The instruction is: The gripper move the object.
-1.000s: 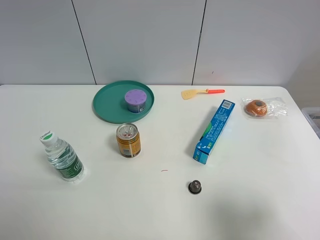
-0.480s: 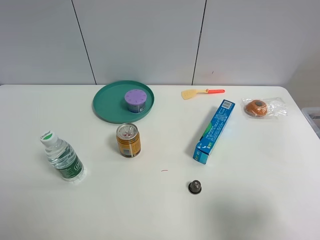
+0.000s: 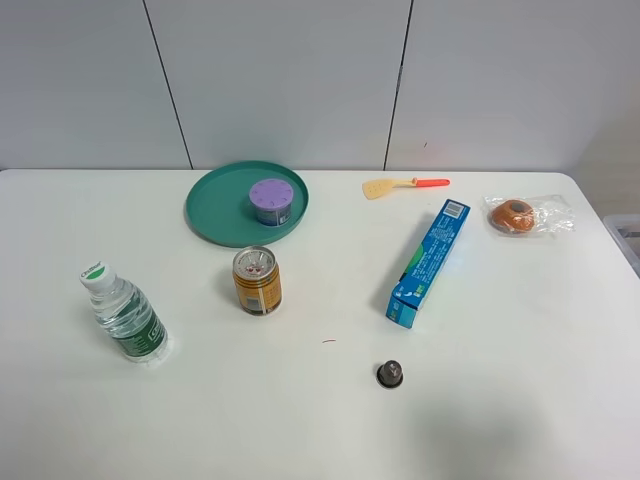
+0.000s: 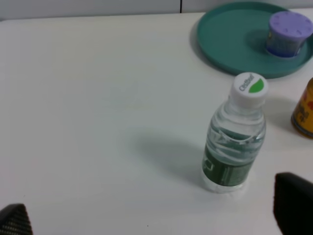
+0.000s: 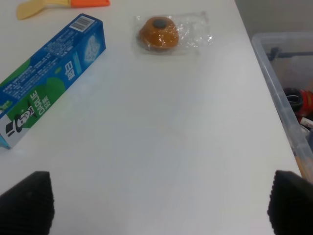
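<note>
- The lavender jar, short, round, dimpled lid, stands upright on the green plate (right of centre).
- Nothing has shifted since earlier frames.
- Left gripper and right gripper both spread wide, empty.

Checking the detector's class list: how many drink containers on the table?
2. A water bottle stands near the table's left edge; a gold drink can stands just in front of the green plate. None looks hidden.
</note>
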Robot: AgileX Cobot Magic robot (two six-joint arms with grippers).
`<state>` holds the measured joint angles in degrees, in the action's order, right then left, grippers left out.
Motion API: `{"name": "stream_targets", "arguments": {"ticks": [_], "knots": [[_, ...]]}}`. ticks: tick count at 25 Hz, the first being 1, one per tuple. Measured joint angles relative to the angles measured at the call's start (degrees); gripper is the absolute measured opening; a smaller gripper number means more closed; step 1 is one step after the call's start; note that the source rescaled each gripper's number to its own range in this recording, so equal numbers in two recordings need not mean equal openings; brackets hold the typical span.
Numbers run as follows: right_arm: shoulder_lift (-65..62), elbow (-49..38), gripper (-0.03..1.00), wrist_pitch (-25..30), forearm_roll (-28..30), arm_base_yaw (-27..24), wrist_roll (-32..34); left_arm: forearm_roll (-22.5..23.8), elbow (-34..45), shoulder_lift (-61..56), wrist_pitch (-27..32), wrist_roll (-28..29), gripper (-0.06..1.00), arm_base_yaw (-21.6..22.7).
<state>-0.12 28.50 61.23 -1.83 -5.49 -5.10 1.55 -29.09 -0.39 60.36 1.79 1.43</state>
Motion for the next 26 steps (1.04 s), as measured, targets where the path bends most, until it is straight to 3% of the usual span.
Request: {"name": "stream_targets", "arguments": {"ticks": [26], "knots": [[0.0,0.0,0.53,0.0,0.0,0.1,0.3,0.0,0.0,0.0,0.0,0.0,1.00,0.0]]}}
